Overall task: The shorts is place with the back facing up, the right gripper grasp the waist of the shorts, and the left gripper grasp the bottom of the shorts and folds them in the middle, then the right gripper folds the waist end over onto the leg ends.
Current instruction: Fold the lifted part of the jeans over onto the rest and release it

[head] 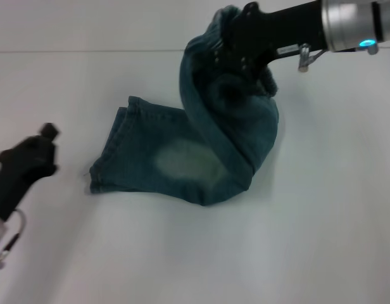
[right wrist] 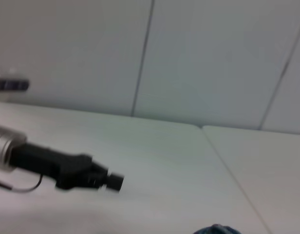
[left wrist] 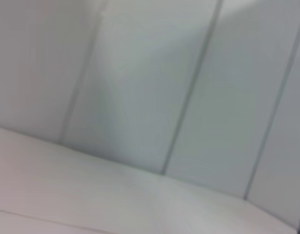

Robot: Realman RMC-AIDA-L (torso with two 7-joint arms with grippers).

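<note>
The waist end (head: 236, 95) of the shorts (head: 182, 152) is held bunched in the jaws of the right gripper (head: 236, 47) and lifted above the white desk (head: 309, 240). The leg ends (head: 113, 149) are left lying flat on the desk. The left gripper (head: 46, 136) is seen apart at the desk's left side, its jaws shut. A paneled wall (right wrist: 213, 58) is seen behind.

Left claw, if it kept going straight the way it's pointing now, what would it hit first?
The left claw points almost level across the desk, so it would probably meet the paneled wall first, though depth is unclear.
</note>
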